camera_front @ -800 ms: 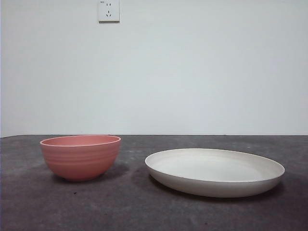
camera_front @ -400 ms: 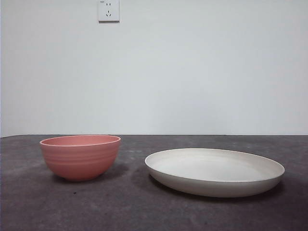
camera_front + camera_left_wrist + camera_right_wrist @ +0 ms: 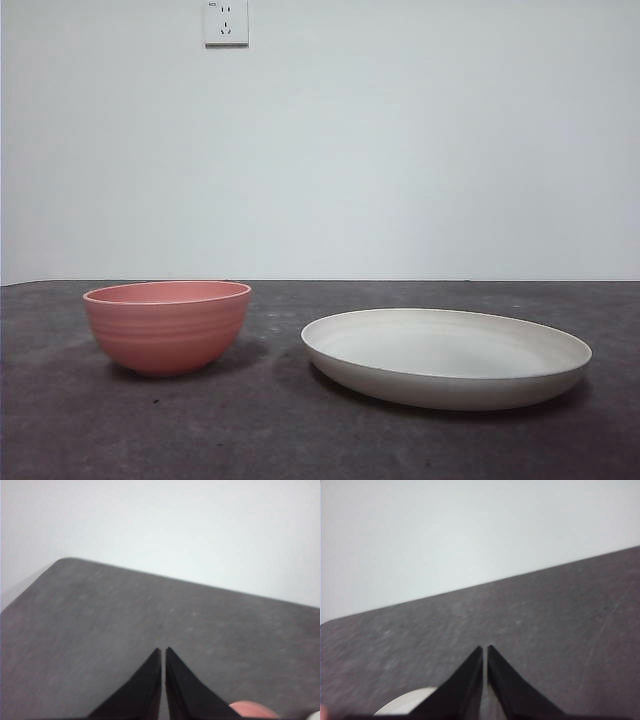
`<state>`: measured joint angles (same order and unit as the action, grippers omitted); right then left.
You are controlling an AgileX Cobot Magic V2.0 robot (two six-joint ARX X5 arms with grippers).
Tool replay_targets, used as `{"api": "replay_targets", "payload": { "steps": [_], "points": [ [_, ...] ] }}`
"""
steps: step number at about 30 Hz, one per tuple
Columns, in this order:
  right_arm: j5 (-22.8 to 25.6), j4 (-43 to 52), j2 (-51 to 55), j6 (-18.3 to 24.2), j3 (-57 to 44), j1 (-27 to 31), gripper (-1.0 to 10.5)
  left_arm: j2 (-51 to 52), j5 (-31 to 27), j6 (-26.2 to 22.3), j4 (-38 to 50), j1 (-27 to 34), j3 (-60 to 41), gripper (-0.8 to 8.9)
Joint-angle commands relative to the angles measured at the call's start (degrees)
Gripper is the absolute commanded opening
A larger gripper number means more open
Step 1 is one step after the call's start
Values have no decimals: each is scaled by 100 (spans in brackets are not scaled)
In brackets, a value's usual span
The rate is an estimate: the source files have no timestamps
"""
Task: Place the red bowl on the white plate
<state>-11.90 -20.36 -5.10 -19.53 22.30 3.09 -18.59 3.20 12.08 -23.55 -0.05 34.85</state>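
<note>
The red bowl [image 3: 167, 326] stands upright on the dark table at the left of the front view. The white plate [image 3: 446, 356] lies to its right, a small gap between them. Neither arm shows in the front view. My left gripper [image 3: 163, 651] is shut and empty, held above the table; a bit of the red bowl [image 3: 254, 710] shows at the picture's edge beside its jaws. My right gripper [image 3: 485, 649] is shut and empty above the table; part of the white plate [image 3: 407, 702] shows beside its jaws.
The dark grey table [image 3: 300, 440] runs back to a white wall with a socket [image 3: 226, 22] high up. The table's rounded far corner [image 3: 65, 562] shows in the left wrist view.
</note>
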Motion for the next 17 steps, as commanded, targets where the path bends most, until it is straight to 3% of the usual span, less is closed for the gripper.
{"api": "replay_targets", "payload": {
  "steps": [1, 10, 17],
  "points": [
    [-291, -398, -243, -85, 479, 2, 10, -317, 350, 68, -120, -2, 684, 16],
    [-1169, -638, -1078, -37, 1294, -245, 10, -1303, 1449, 105, -994, -2, 1851, 16],
    [-2155, -841, -1945, 136, 1709, -492, 10, -1823, 2599, 57, -1552, -61, 2017, 16]
  ]
}}
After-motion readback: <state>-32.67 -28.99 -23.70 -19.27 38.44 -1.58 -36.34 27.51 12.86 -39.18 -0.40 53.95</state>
